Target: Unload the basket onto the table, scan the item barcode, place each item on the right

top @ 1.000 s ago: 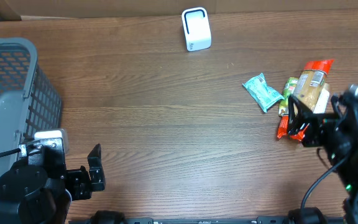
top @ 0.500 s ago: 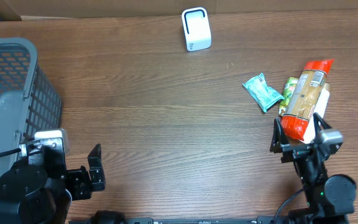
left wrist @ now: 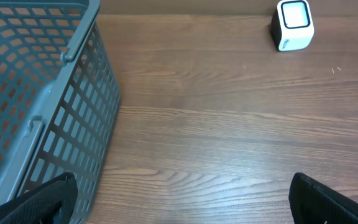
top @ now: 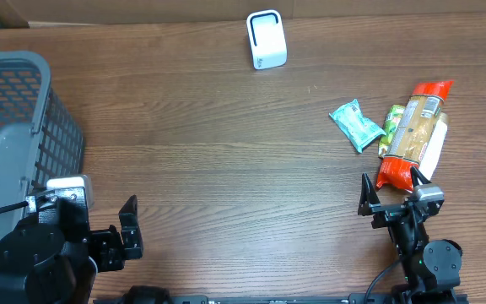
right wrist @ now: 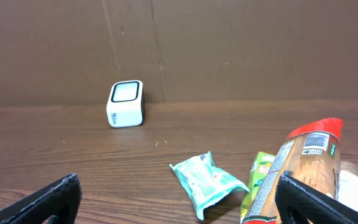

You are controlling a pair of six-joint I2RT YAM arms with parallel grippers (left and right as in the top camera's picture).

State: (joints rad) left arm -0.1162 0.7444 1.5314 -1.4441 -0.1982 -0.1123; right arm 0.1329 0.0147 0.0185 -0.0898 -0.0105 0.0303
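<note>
Your left claw (top: pixel 130 226) wide, holding nothing, beside grey plastic mesh basket (top: pixel 24 127) | right claw (top: pixel 391 187) likewise, at long orange-ended packet (top: pixel 413 135) | open brown wooden table (top: pixel 226 152) runs to white boxy scanner (top: pixel 266 39).

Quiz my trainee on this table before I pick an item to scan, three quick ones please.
1. True or false: the right gripper is holding the long orange-and-tan snack packet.
2. The grey plastic mesh basket stands at which side of the table? A the robot's left; B the robot's right; C the far edge.
3. Which packet lies nearest the white box-shaped scanner?
Key: 1 false, its jaws stand open, gripping nothing. 2 A. 3 the crumpled teal packet.
</note>
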